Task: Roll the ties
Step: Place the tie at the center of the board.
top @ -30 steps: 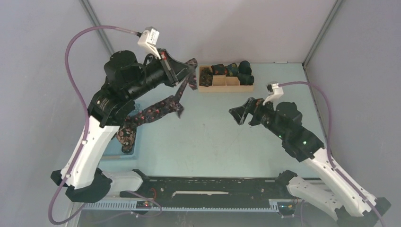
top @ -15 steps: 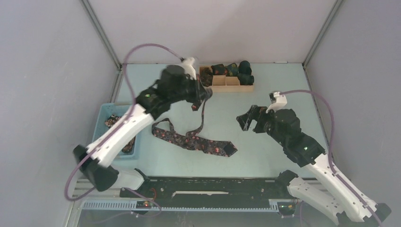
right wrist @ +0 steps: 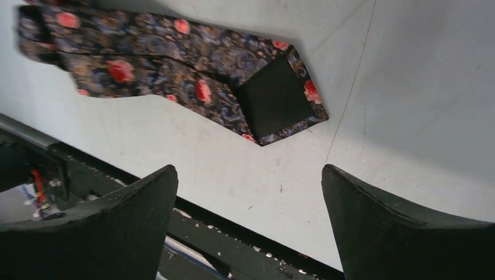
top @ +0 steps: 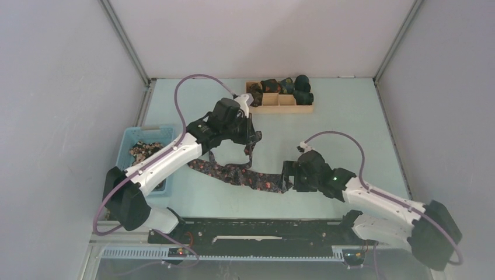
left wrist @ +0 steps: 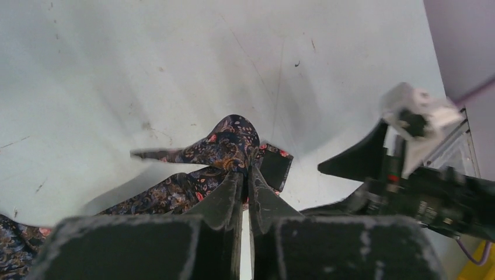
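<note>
With our left end effector (left wrist: 245, 172) clenched on a raised fold of the tie (top: 236, 173), whose wide tip lies flat on the surface (top: 327, 128) just ahead of our released right end effector (right wrist: 248, 170), we should bring the right down squarely on that tip before rolling.

The desk (top: 344, 131) is pale blue-green, with small scratches and marks. Plain gray walls (top: 257, 35) stand on three sides. Thin metal posts (top: 125, 41) run up the two back corners. The light is soft.
</note>
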